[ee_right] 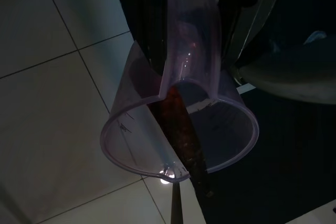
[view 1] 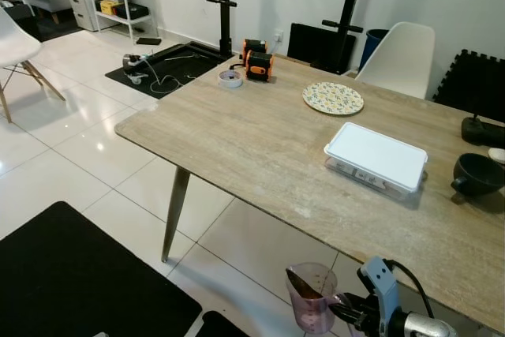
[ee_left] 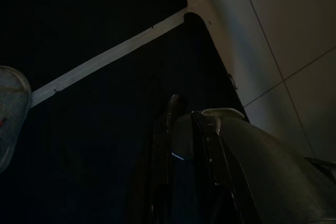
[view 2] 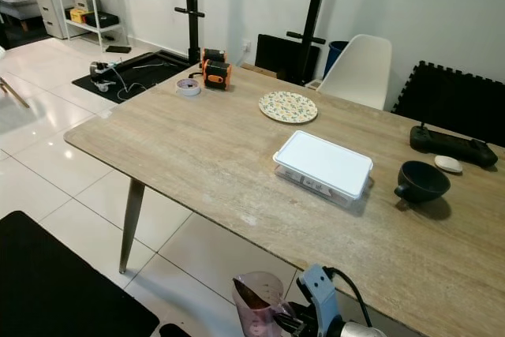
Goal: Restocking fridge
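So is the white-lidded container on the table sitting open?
No, the white-lidded container is closed, its flat white lid covering the whole top as it rests on the table.

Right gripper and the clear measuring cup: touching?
Touching. In the right wrist view the right gripper's black fingers clamp the measuring cup's handle, one on each side.

A clear, pink-tinted plastic measuring jug (view 1: 312, 296) sits at the bottom centre of the head views, upright, low in front of the table edge above the tiled floor, with a dark object inside it. In the right wrist view its round rim (ee_right: 181, 132), pouring spout and faint printed graduation marks show.

A white-lidded clear box (view 1: 375, 159) lies flat on the table at right of centre.
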Robot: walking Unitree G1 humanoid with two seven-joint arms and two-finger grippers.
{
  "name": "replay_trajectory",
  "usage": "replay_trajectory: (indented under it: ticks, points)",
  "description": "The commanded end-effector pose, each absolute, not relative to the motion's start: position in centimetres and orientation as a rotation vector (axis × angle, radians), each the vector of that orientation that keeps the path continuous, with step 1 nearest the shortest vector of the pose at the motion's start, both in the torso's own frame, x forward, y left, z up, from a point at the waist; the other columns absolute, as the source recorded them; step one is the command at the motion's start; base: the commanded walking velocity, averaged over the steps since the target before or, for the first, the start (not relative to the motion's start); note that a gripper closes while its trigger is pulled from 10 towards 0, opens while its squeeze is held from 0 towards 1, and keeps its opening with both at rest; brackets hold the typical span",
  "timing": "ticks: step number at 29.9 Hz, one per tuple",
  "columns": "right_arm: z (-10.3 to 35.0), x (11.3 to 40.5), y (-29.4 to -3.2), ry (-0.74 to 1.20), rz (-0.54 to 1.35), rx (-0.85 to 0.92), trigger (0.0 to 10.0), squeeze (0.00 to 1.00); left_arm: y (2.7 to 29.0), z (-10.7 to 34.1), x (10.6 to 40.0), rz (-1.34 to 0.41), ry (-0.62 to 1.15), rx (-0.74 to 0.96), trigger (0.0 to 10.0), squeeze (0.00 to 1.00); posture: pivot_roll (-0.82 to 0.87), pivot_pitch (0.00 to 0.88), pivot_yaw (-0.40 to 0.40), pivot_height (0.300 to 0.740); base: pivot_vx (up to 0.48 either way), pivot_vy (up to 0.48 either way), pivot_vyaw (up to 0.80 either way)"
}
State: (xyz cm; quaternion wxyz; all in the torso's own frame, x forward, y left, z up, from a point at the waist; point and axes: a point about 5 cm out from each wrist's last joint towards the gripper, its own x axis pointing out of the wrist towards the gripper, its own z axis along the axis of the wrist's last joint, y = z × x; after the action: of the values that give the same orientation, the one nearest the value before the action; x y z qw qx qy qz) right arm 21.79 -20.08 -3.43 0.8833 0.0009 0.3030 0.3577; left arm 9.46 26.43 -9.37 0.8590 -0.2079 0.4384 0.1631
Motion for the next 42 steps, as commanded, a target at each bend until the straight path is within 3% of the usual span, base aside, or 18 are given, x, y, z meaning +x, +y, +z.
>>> replay_trajectory:
  ticks: [1,30,42]
  points:
    - [-3.6,21.5,-20.6,0.651,0.707,0.028,10.0,0.00,26.1,-9.6,9.1,0.332,0.944,-0.439,10.0,0.00,-0.03,0.000,-0.039,0.740,-0.285,0.000,0.00]
    - [-3.9,20.9,-21.0,0.673,0.711,0.033,10.0,0.00,25.7,-9.7,9.0,0.318,0.943,-0.445,10.0,0.00,-0.03,0.000,-0.044,0.740,-0.305,0.000,0.00]
    - [-5.9,18.7,-24.0,0.840,0.371,-0.056,10.0,0.00,25.4,-9.8,9.0,0.313,0.948,-0.452,10.0,0.00,-0.03,0.000,-0.046,0.740,-0.323,0.000,0.00]
